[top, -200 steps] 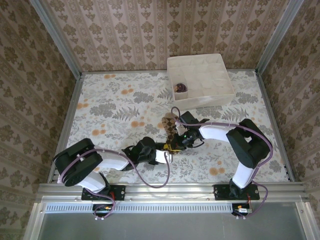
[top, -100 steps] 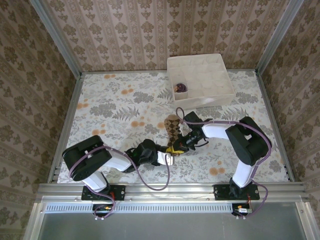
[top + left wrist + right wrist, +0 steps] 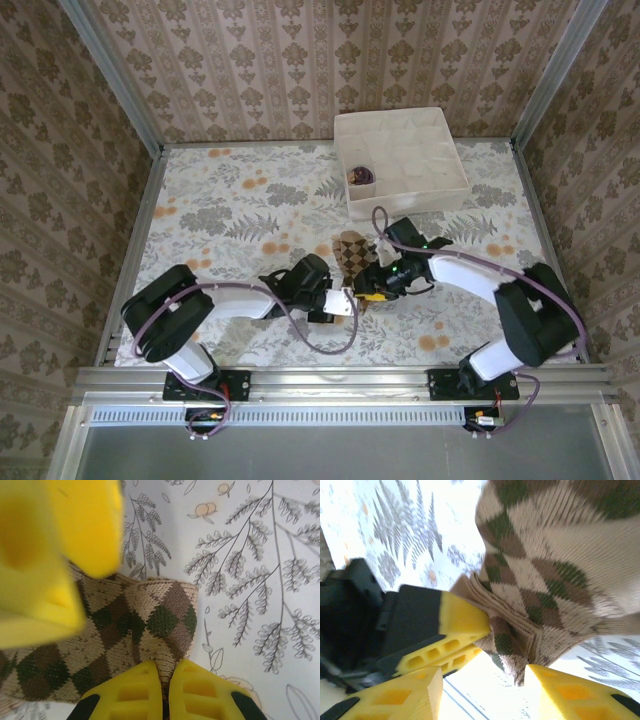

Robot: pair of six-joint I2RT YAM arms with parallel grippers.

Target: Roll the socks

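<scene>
Two grippers meet on the diamond-knit argyle sock [image 3: 145, 620]: left gripper [image 3: 165, 674] clenches its six-o'clock edge; right gripper [image 3: 484, 674] has ribbed yellow jaws spread around bunched folds.

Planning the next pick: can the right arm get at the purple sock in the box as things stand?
Probably yes. The right gripper is open at the checked sock, the box stands open-topped just beyond it, and nothing covers the purple sock. Its narrow cell may be tight.

- The argyle sock [image 3: 150, 622] was knitted of coarse, matt cloth.
- The left gripper [image 3: 165, 669] was tipped in matt yellow plastic.
- The table [image 3: 250, 555] was covered smoothly.
</scene>
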